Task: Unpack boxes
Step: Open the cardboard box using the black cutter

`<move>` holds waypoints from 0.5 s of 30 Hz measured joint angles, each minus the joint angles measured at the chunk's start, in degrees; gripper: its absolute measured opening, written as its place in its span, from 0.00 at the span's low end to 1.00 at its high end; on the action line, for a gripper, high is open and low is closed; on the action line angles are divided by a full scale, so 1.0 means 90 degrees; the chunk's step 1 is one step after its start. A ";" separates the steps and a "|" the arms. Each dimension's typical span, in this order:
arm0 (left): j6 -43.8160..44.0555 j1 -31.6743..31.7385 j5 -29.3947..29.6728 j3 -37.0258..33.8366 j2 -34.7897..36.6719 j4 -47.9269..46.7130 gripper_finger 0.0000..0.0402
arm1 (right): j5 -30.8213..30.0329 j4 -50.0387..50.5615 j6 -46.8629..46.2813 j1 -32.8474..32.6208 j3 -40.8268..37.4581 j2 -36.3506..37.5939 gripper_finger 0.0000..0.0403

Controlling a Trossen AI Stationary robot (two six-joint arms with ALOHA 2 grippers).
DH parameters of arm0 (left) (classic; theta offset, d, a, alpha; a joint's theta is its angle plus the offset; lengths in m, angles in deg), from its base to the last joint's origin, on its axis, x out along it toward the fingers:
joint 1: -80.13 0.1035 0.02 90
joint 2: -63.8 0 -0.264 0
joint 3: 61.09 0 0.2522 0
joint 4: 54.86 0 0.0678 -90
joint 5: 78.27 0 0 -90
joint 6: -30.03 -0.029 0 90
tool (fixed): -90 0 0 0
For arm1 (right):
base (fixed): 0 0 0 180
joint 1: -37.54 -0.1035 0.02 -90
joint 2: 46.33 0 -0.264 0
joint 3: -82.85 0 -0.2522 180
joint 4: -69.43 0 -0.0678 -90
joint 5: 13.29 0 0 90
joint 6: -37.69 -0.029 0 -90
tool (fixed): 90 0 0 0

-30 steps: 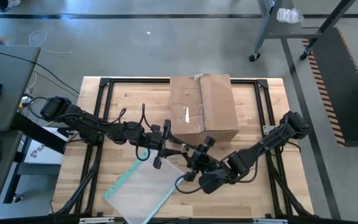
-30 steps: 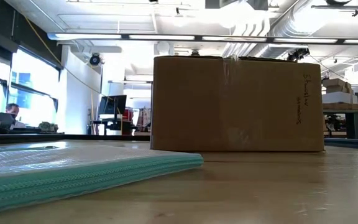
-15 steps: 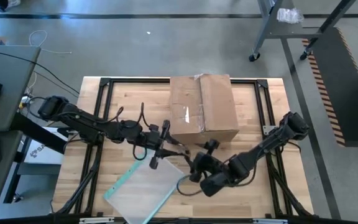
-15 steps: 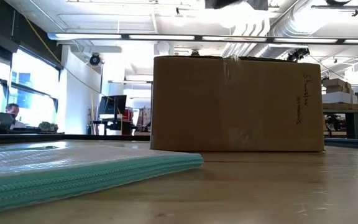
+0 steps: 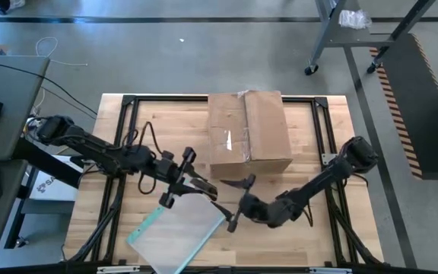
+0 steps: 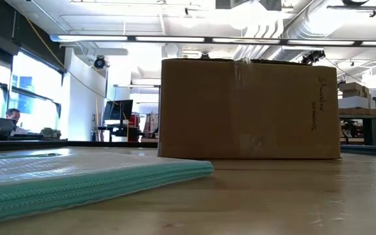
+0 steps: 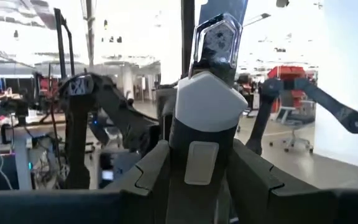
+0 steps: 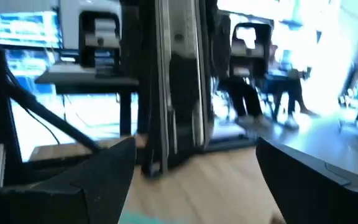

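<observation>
We see both arms have drawn back from the plain brown corrugated cardboard box (image 5: 248,135); left end effector (image 5: 201,186) clamps a black and white tool (image 7: 205,118), right end effector (image 5: 237,199) spread wide.

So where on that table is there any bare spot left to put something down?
Bare wood lies left of the cardboard box, toward the table's far-left corner, and a narrower strip on its right. The near middle is crowded: the clear pouch and both grippers, left, right.

Your counter (image 5: 318,122) carries: cardboard box (image 5: 248,133) at the far middle; plastic pouch (image 5: 177,237) at the near edge, left of centre, well apart from it.
</observation>
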 joint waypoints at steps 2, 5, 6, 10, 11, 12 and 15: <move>-0.0038 -0.0031 0.0022 0.0000 0.0017 0.0054 0.27 | 0.0467 -0.0043 0.0147 0.0155 0.0106 0.0000 0.79; -0.0051 -0.0050 0.0138 -0.0008 -0.0037 0.0003 0.27 | 0.1142 -0.0018 0.0155 0.0350 0.0281 0.0000 0.78; -0.0053 -0.0064 0.0160 -0.0025 -0.0039 -0.0029 0.27 | 0.1241 -0.0015 0.0113 0.0392 0.0320 0.0001 0.76; -0.0103 -0.0071 0.0234 -0.0024 -0.0025 -0.0006 0.27 | 0.1149 -0.0042 0.0329 0.0389 0.0376 0.0010 0.67; -0.0102 -0.0068 0.0245 -0.0024 -0.0027 -0.0025 0.27 | 0.1099 -0.0039 0.0357 0.0365 0.0399 0.0010 0.64; -0.0102 -0.0071 0.0247 -0.0024 -0.0033 -0.0034 0.27 | 0.1084 -0.0044 0.0360 0.0357 0.0412 0.0010 0.60; -0.0104 -0.0069 0.0267 -0.0024 -0.0032 -0.0025 0.27 | 0.1069 -0.0026 0.0239 0.0338 0.0414 0.0010 0.48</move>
